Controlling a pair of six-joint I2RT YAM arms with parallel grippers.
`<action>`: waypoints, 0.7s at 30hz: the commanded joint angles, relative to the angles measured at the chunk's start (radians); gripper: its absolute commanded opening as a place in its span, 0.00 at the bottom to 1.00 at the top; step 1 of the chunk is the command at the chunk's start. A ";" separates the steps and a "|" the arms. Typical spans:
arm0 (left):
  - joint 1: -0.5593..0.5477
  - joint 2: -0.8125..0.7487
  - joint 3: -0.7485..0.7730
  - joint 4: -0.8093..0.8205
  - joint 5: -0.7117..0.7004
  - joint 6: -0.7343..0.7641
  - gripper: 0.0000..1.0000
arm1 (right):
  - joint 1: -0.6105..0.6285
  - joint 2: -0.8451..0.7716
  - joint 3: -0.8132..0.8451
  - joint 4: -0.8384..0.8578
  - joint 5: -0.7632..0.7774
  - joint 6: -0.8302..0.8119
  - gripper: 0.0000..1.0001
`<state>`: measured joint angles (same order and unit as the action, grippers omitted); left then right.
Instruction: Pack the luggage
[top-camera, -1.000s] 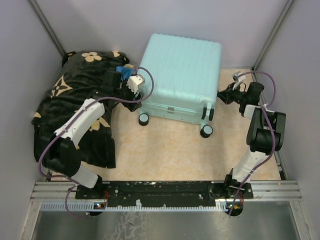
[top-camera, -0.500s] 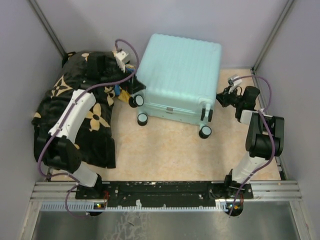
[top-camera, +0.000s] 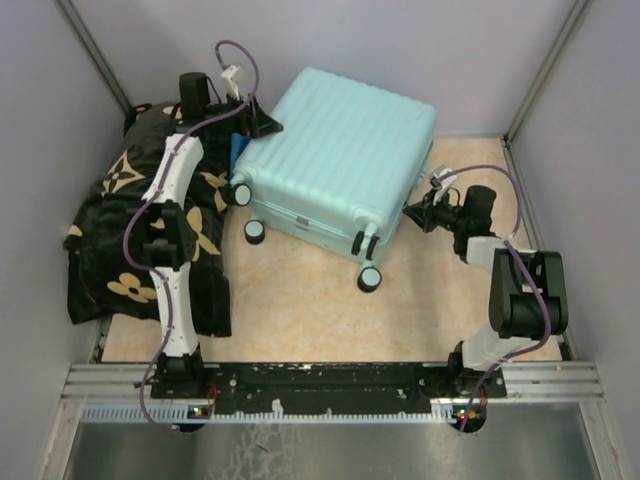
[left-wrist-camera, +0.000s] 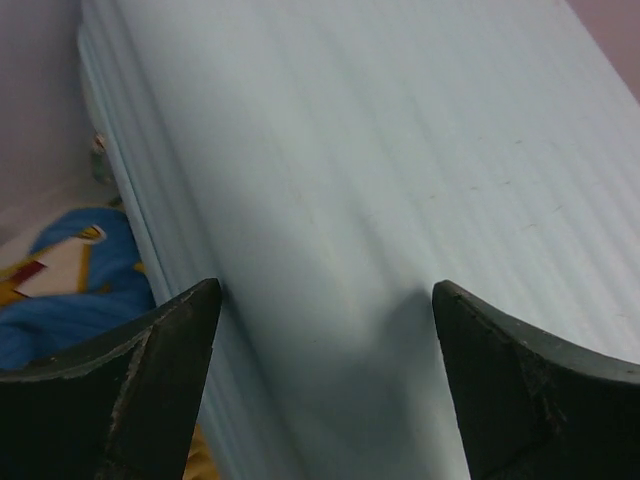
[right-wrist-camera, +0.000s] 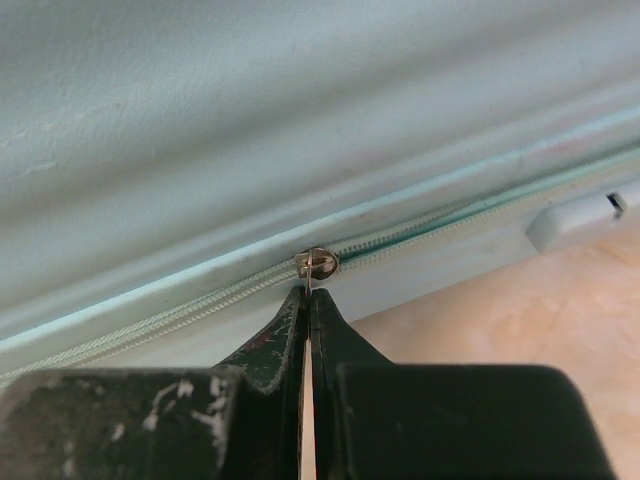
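The luggage (top-camera: 335, 165), a pale mint-blue ribbed suitcase, lies flat and closed on the floor, its wheels toward the arms. My left gripper (top-camera: 262, 125) is open at the middle of its left edge, its fingers (left-wrist-camera: 150, 390) spread above the ribbed shell (left-wrist-camera: 400, 180). My right gripper (top-camera: 415, 213) is at the suitcase's right side, shut on the metal zipper pull (right-wrist-camera: 318, 266) of the side zip (right-wrist-camera: 150, 310).
A black blanket with tan flowers (top-camera: 130, 230) lies heaped at the left. Something blue (top-camera: 238, 150) lies between it and the suitcase, also in the left wrist view (left-wrist-camera: 70, 300). Grey walls enclose the floor on three sides.
The suitcase has turned, its wheeled end swinging left. My left arm has reached farther back to the middle of the suitcase's left edge. My right gripper has followed the suitcase's side leftward.
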<state>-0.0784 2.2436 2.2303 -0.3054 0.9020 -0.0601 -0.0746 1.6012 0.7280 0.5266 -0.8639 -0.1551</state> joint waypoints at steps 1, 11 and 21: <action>-0.039 0.092 0.069 -0.080 0.135 -0.015 0.88 | 0.123 -0.122 -0.076 0.046 -0.126 0.046 0.00; -0.227 0.220 0.018 0.113 0.283 -0.146 0.60 | 0.124 -0.384 -0.257 0.004 0.111 0.126 0.00; -0.118 0.144 0.192 0.164 -0.142 0.206 0.82 | 0.139 -0.406 -0.315 0.074 0.193 0.222 0.00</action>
<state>-0.1886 2.4664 2.4363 -0.0944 0.9134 -0.1009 0.0277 1.1919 0.4046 0.4580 -0.6807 0.0074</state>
